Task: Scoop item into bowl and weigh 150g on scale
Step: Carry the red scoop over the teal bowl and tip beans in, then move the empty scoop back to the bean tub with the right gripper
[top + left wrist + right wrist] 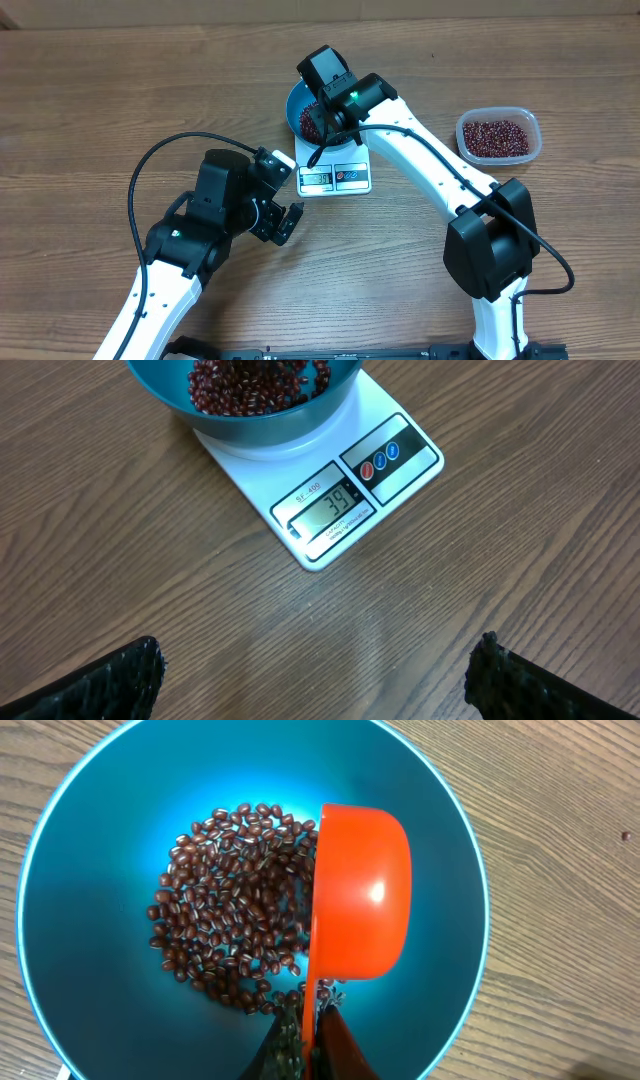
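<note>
R: your right gripper (303, 1045) clamped on orange scoop (360, 890), tipped over beans (225, 925) in bowl (90, 1020) | bowl sits on scale (395, 410) | L: your left gripper (315, 685) jaws wide apart, at scale's 7 o'clock

Robot test bench in a lab, I'd say, not a kitchen. Plain wood-grain table (90, 90) under both claws; my white & black arms (430, 165) w/ loose black cables (140, 180) reach over it. Small digital scale (330, 510) just ahead of my left claw (318, 658), blue bowl (440, 970) on it below my right claw (300, 1045), which grips an orange scoop (360, 890). Clear tub (537, 140) of beans (492, 137) off to that claw's right.
</note>
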